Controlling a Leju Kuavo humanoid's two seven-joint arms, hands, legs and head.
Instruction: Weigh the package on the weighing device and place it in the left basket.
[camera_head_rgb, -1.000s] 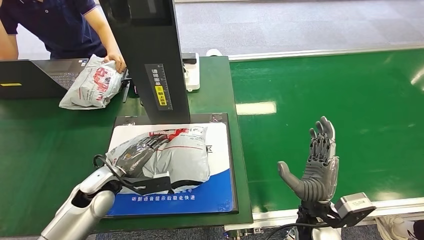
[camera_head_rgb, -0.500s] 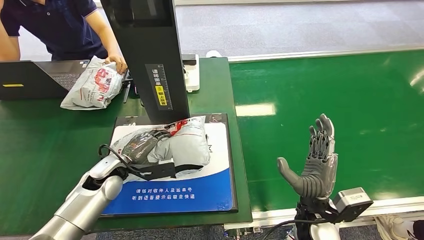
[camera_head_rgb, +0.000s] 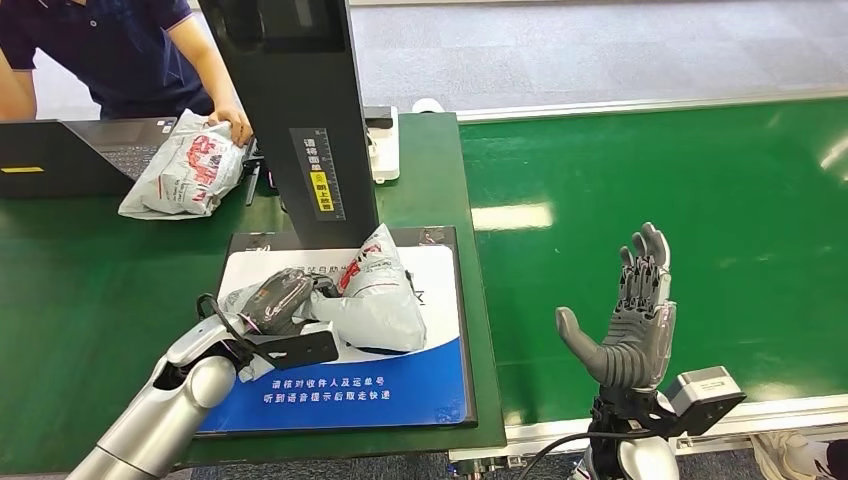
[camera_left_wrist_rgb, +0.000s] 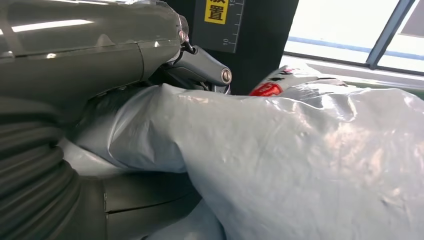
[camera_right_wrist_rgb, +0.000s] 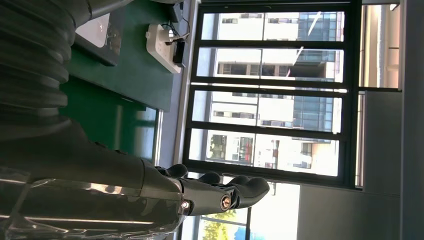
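A grey plastic package (camera_head_rgb: 375, 300) with red print lies bunched up on the white and blue pad of the weighing device (camera_head_rgb: 440, 385), its right end raised toward the black post. My left hand (camera_head_rgb: 275, 300) grips its left end, fingers closed into the plastic. In the left wrist view the crumpled package (camera_left_wrist_rgb: 310, 160) spreads in front of that hand (camera_left_wrist_rgb: 200, 65). My right hand (camera_head_rgb: 632, 325) stands upright over the green conveyor, palm facing left, fingers apart and holding nothing. The right wrist view shows this hand (camera_right_wrist_rgb: 220, 192) against windows.
The device's black post (camera_head_rgb: 300, 110) rises just behind the pad. A person (camera_head_rgb: 120, 50) at the back left rests a hand on a second package (camera_head_rgb: 185, 165) beside a laptop (camera_head_rgb: 70, 150). The green conveyor belt (camera_head_rgb: 700, 180) runs along the right.
My left hand has closed on the package and drawn its left end in, so the flat package has bunched up and its right end has risen. The right hand has barely moved.
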